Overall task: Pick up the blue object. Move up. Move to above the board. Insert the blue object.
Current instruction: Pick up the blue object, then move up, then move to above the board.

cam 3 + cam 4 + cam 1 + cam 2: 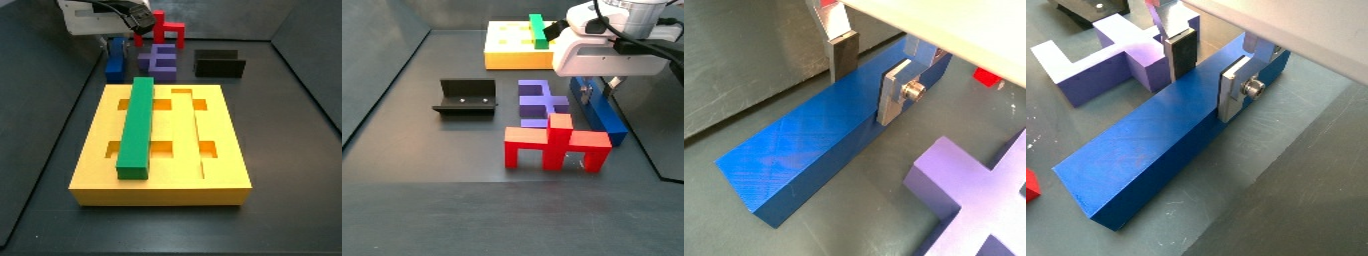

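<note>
Both wrist views looked steeply down from close above the parallel-jaw gripper [869, 78] [1208, 72], along the long dark blue rectangular bar [811, 140] [1160, 140] from opposite sides. One side view faced across the thick yellow grooved board [214, 175] toward the gripper [130, 42] behind it; another faced back from the far end, the board [505, 52] distant. Both shared the dark L-shaped fixture [219, 63] [465, 97].

Dark grey matte floor [449, 190] enclosed by dark grey walls [267, 15]
</note>
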